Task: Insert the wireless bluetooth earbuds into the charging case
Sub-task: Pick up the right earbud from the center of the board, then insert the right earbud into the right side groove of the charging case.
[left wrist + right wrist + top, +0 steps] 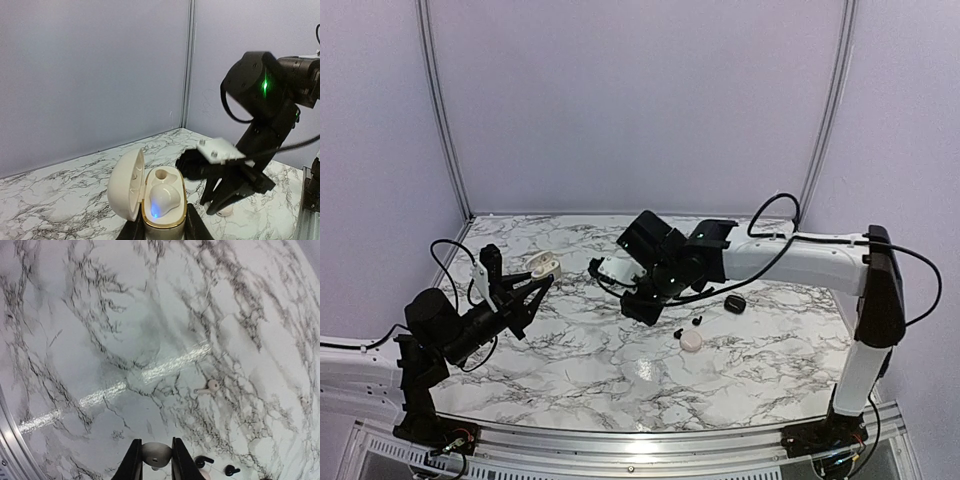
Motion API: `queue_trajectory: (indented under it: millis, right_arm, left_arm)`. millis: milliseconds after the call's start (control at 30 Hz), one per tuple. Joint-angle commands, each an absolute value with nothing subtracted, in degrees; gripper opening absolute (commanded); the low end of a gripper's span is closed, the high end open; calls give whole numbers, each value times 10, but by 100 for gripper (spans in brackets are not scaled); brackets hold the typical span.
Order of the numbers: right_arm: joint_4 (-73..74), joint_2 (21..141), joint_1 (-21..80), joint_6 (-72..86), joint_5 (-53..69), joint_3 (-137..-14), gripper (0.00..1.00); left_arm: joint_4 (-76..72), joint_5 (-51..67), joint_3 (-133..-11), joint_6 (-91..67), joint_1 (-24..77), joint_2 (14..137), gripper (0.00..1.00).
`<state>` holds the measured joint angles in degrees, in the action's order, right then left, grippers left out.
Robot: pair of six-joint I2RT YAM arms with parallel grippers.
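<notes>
The left pincer clamps an open white, gold-rimmed charging case holding one white bud. The right pincer pinches a tiny pale plastic earbud above the marble tabletop.

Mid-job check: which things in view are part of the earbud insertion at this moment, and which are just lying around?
In the job: open white case in the left gripper, one bud seated; white earbud in the right gripper.
Lying about: loose white earbud, two black earbuds, black case, closed white case.
</notes>
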<state>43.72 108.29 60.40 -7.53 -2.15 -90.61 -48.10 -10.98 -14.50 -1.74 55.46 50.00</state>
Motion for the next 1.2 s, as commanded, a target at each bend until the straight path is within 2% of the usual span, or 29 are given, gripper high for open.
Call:
queue_trajectory:
  millis: [0, 167, 400, 700, 1167]
  right_arm:
    - [301, 990, 601, -83, -39, -886, 9]
    - [186, 916, 601, -88, 4, -844, 9]
    - [66, 876, 602, -69, 73, -809, 9]
    - [-40, 892, 633, -52, 111, -802, 9]
    - [-94, 929, 652, -33, 118, -797, 8]
  left_arm:
    - [-505, -100, -148, -12, 552, 500, 0]
    - [-519, -74, -143, -4, 552, 498, 0]
    - [-530, -30, -146, 19, 552, 506, 0]
    - [-539, -13, -162, 9, 552, 519, 0]
    - [-554, -18, -169, -13, 552, 532, 0]
